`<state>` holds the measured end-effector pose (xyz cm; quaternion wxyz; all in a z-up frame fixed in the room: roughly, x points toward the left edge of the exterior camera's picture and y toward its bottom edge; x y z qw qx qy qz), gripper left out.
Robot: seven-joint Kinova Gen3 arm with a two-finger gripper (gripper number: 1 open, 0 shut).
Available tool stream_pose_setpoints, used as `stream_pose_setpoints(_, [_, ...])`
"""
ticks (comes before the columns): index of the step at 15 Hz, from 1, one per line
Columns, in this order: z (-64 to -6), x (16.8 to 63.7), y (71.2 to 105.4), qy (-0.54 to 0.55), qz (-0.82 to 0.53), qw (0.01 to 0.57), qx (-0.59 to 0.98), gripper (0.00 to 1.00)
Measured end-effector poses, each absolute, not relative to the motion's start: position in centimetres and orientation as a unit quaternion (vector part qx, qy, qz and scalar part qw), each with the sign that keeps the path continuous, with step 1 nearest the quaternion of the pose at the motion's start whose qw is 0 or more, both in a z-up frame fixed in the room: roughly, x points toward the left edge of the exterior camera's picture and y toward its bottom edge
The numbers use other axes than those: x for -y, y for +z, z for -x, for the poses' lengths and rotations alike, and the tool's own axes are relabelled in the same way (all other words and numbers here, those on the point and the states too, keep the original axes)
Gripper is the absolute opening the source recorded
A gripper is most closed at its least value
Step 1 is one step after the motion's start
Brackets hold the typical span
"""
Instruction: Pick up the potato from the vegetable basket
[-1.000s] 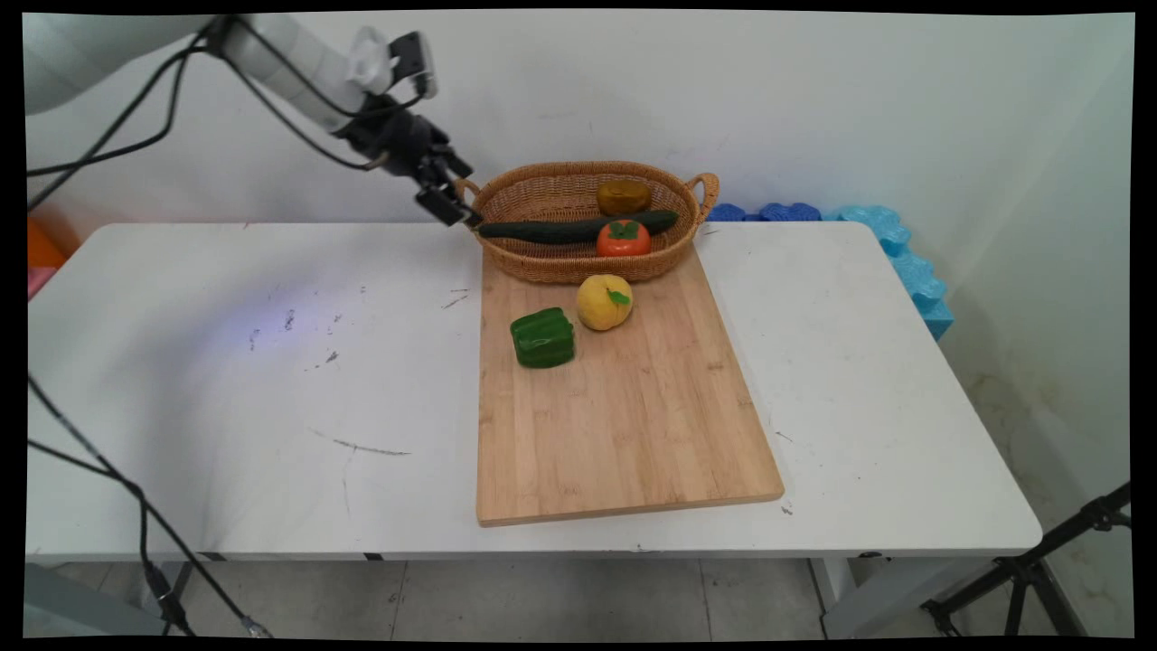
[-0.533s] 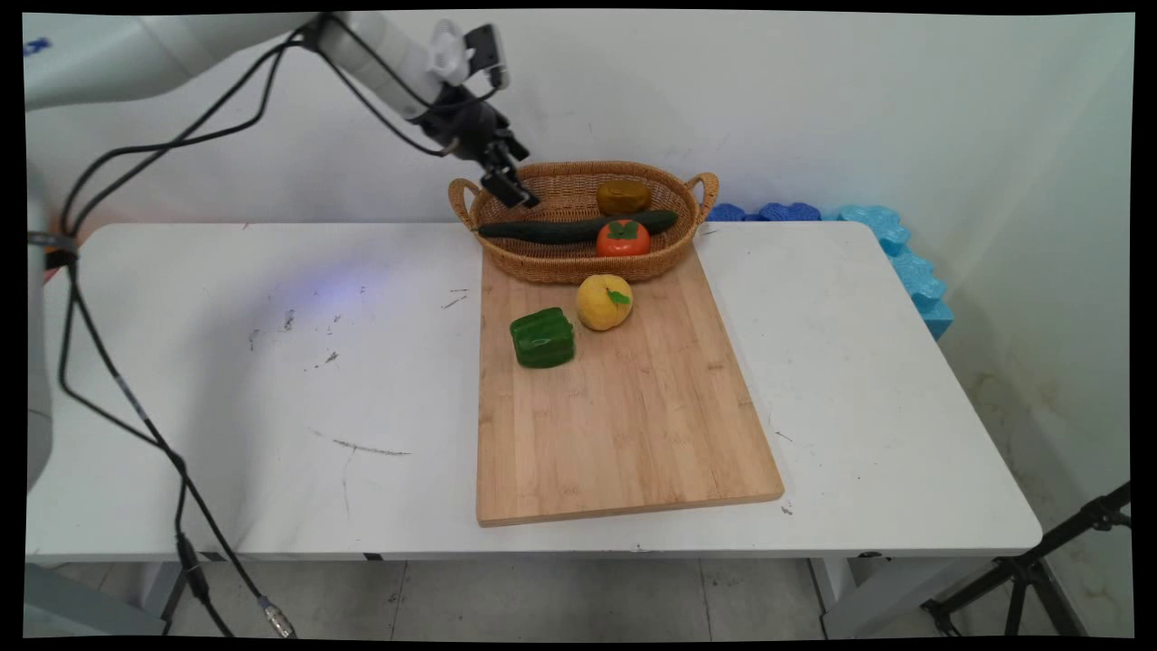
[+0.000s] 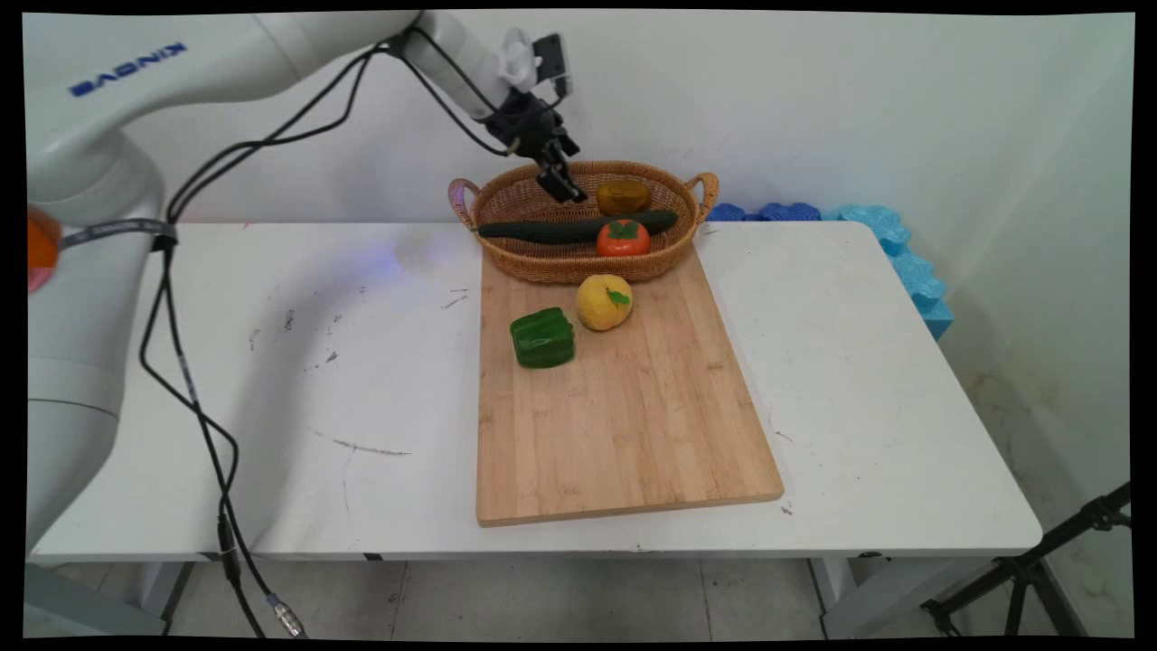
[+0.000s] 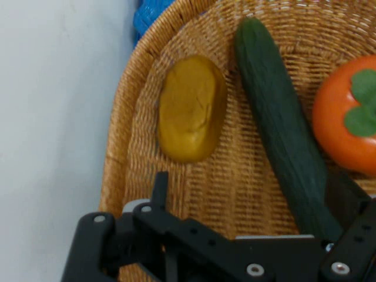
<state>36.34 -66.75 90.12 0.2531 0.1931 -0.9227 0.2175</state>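
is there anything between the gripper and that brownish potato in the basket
Nothing visible. The gripper hangs over the basket, just left of the potato, with only bare wicker between them in the hand view. The cucumber and the tomato lie nearer the camera, off that line.

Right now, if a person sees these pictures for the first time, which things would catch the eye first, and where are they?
The wicker basket at the table's far side draws the eye, with a dark cucumber, an orange-red persimmon and a brownish-yellow potato inside. The black claw hangs just above its back left part, beside the potato. In front, on the wooden board, sit a green pepper and a yellow fruit.
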Motion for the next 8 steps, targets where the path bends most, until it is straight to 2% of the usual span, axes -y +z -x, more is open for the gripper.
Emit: stream_pose_setpoints(8, [-33.2, 71.0, 87.0, 0.223, -0.152, 0.237, 0.933, 1.00])
